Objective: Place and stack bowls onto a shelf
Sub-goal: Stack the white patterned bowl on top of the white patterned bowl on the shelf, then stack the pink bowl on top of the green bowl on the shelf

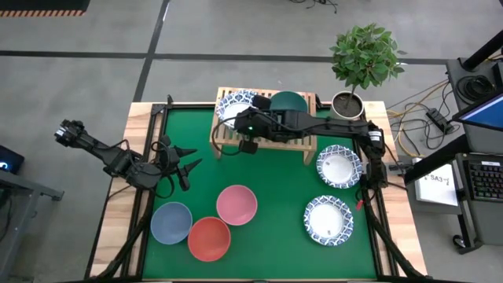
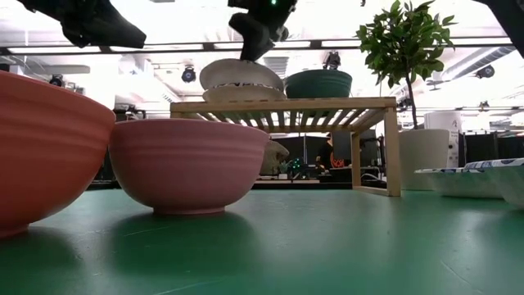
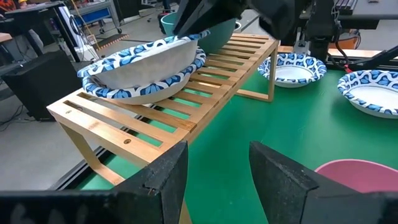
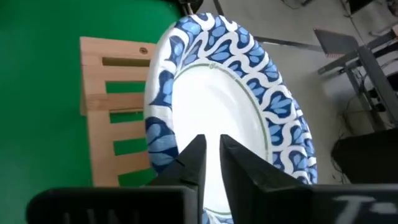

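Note:
The light-wood shelf [image 1: 267, 135] stands at the table's far side. On its left end lies a white bowl with a blue patterned rim [image 3: 134, 93], and a second patterned bowl [image 3: 149, 62] sits tilted inside it. My right gripper [image 4: 212, 155] is nearly shut over that upper bowl. The dark green bowl [image 1: 288, 102] rests on the shelf's middle. Two more patterned bowls [image 1: 339, 167] [image 1: 328, 218] sit on the table at the right. The pink [image 1: 236, 204], blue-grey [image 1: 171, 222] and red [image 1: 209, 238] bowls stand near the front. My left gripper [image 1: 187, 162] is open, at the table's left. My right gripper has both fingers on the inner side of the upper patterned bowl, with no rim between them, coming slanting from above. The side by the gripper is raised. The bowl is tilted, with its opposite low edge [image 3: 106, 78] resting in the bowl beneath.
A potted plant [image 1: 363, 59] in a pale pot stands at the far right corner, beside the shelf. The green mat shows bare between the shelf and the front bowls [image 1: 259, 169]. The shelf's right end [image 1: 308, 130] carries no bowl. Black frame rails run along both table sides.

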Controlling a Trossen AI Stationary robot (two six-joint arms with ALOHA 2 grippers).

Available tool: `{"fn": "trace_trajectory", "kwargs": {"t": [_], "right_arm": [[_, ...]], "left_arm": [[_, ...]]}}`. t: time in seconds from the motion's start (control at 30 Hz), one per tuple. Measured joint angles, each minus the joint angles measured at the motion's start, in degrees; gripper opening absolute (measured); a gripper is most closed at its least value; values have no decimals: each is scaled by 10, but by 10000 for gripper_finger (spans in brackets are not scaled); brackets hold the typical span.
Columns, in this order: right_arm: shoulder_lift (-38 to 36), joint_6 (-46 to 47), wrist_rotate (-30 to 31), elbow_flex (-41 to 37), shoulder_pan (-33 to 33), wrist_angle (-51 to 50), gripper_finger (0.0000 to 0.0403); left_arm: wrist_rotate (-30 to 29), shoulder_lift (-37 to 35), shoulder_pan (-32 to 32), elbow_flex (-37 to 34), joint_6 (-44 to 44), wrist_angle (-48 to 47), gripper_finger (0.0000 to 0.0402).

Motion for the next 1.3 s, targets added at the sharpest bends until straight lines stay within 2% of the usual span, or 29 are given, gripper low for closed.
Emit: {"fn": "trace_trajectory", "kwargs": {"t": [0.17, 0.33, 0.57, 0.97, 1.1, 1.3], "right_arm": [[1, -28, 20, 0, 0, 12, 14], [-1, -33, 13, 19, 6, 41, 9], [0, -35, -74, -8, 7, 114, 9], [1, -36, -70, -72, -3, 156, 9], [-12, -48, -70, -58, 7, 147, 9], [-82, -36, -70, -66, 57, 83, 9]], "left_arm": [[0, 0, 0, 0, 0, 0, 155], [0, 0, 0, 0, 2, 0, 155], [0, 0, 0, 0, 2, 0, 155], [0, 0, 0, 0, 2, 0, 155], [0, 0, 0, 0, 2, 0, 155], [15, 0, 0, 0, 2, 5, 155]]}}
